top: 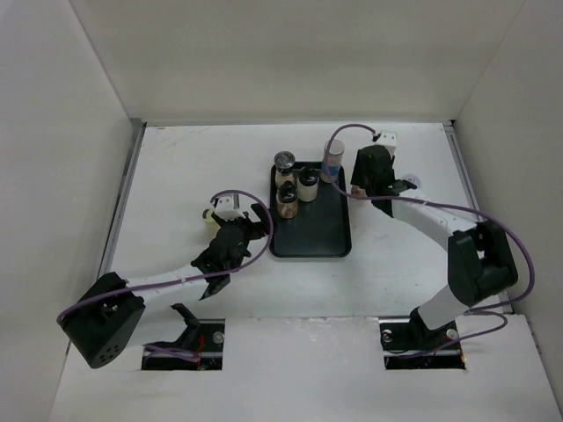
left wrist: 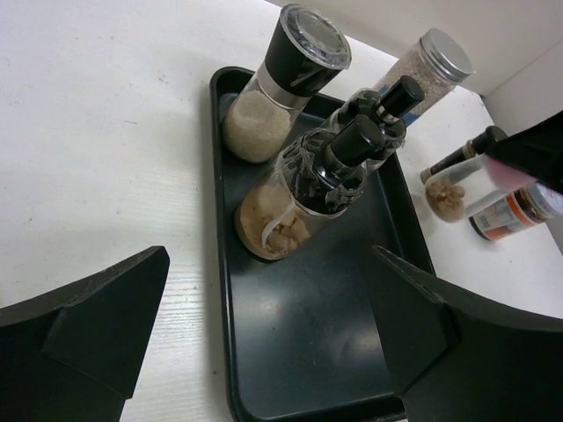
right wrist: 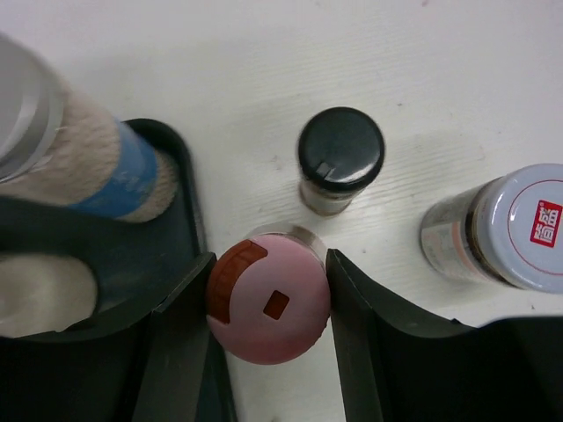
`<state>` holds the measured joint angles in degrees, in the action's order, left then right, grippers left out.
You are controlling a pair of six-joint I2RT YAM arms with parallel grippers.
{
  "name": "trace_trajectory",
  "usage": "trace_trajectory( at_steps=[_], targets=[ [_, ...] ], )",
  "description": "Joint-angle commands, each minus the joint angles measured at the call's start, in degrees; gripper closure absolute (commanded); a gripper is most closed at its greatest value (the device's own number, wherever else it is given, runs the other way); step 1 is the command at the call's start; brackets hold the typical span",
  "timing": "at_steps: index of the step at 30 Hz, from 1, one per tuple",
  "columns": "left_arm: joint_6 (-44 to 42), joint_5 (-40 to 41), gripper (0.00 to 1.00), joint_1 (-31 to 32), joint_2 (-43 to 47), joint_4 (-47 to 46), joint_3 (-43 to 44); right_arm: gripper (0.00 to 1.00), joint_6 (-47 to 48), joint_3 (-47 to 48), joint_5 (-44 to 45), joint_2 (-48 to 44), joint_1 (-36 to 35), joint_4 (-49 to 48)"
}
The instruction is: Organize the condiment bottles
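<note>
Now the right fingers (right wrist: 378,338) clamp a pink-capped jar (right wrist: 268,303) just beside the tray (top: 318,230) at 2 o'clock, while the left fingers (left wrist: 88,334) gape empty at its 9 o'clock, 4 bottles (top: 287,200) standing inside.

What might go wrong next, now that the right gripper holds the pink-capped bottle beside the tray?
1. The right gripper seems to pinch the pink-capped bottle only at its round cap, so it might slip or swing.
2. The tall silver-capped bottle stands in the tray corner right beside one finger; a move toward the tray could topple it.
3. The black-capped bottle stands close ahead and could be bumped.
</note>
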<state>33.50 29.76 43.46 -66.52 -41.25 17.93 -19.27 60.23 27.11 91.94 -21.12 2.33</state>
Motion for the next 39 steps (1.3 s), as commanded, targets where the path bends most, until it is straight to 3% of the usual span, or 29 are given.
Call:
trace_trajectory(
  at_steps=[1, 9, 18, 21, 25, 32, 36, 39],
  targets=[
    [0.8, -0.7, 0.06, -0.4, -0.9, -3.4, 0.0, 0.63, 1.3, 0.5, 0.7, -6.9, -4.4, -3.6],
    [1.1, -1.2, 0.06, -0.8, -0.9, -3.5, 0.0, 0.62, -0.2, 1.2, -2.5, -2.2, -11.8, -4.0],
    [1.3, -1.2, 0.06, -0.8, -1.0, -3.5, 0.0, 0.60, -1.2, 1.0, -2.4, 2.5, -13.9, -4.7],
    [1.4, -1.1, 0.06, -1.1, -1.6, -3.5, 0.1, 0.49, -2.1, 0.2, -2.4, 2.8, -13.9, -4.8],
    [1.5, -1.5, 0.06, -1.0, -1.4, -3.5, 0.1, 0.19, -2.5, -0.6, -2.3, 1.6, -13.9, -4.8],
    [1.7, -1.5, 0.06, -1.0, -1.2, -3.5, 0.1, 0.10, -1.7, -2.4, -2.1, -7.2, -12.5, -2.7],
    [1.7, -1.0, 0.06, -1.2, -0.9, -3.5, -0.2, 0.09, -2.3, -6.7, -0.8, -14.2, -5.1, -2.7],
    [1.7, -1.5, 0.06, -0.9, -0.8, -3.5, -0.1, 0.01, -2.2, -8.4, 3.7, -15.5, 2.5, -3.0]
  ],
)
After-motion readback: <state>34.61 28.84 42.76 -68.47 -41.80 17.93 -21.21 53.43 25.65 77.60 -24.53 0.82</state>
